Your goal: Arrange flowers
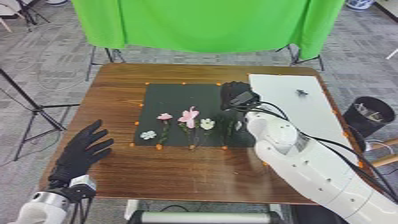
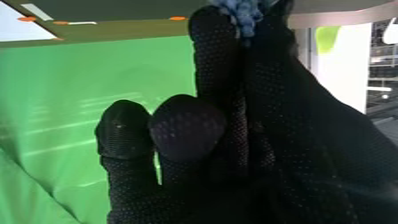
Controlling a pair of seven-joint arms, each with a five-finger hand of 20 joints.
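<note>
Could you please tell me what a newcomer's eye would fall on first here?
Probably the bright green cloth hanging beyond the table. Next might come the large pink flower among smaller blooms on the dark mat, and the black-gloved right hand over that mat's far right corner, pinching a blue flower.

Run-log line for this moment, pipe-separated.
arrange flowers | right hand: pinching blue flower | left hand: open, left of dark mat | on mat: pink flowers, white flowers
</note>
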